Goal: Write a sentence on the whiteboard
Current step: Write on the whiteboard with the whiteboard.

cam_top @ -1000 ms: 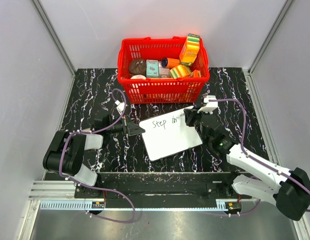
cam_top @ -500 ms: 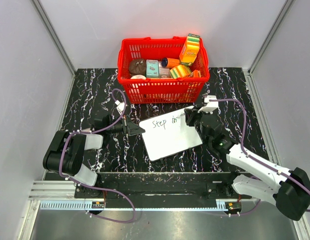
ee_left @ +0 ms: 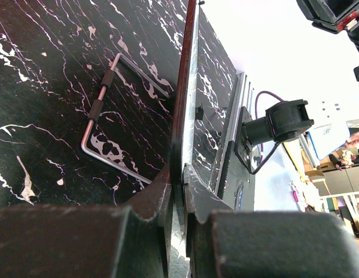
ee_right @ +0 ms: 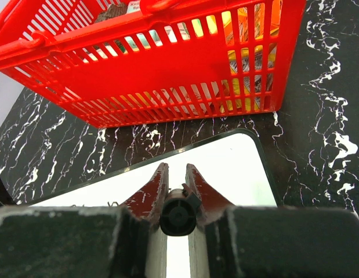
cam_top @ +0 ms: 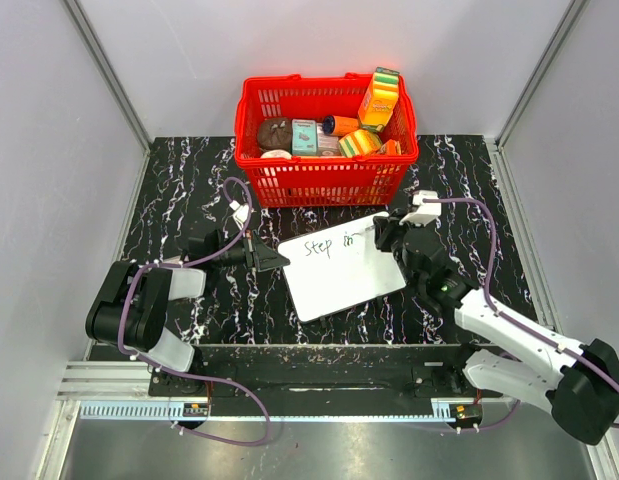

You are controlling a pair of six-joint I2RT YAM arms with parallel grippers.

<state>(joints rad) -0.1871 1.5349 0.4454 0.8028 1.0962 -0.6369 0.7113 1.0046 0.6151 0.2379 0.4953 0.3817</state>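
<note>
The whiteboard (cam_top: 341,270) lies tilted on the black marble table in front of the red basket. The sentence (cam_top: 325,246) reads "Step in" in thin black marker along the board's upper edge. My left gripper (cam_top: 273,258) is shut on the board's left edge; in the left wrist view the fingers (ee_left: 162,185) clamp the thin board edge (ee_left: 188,87). My right gripper (cam_top: 387,238) is shut on a black marker (ee_right: 178,215) and stands over the board's upper right part (ee_right: 231,168). The marker tip sticks out to the left of the gripper, just right of "in".
The red basket (cam_top: 327,180) full of several packages stands just behind the board, close to my right gripper, and fills the top of the right wrist view (ee_right: 167,69). A bent metal wire (ee_left: 101,110) shows beside the board edge. Grey walls bound both sides.
My right gripper has shifted slightly to the right along the board's upper edge with the marker. The left gripper and board have not moved.
</note>
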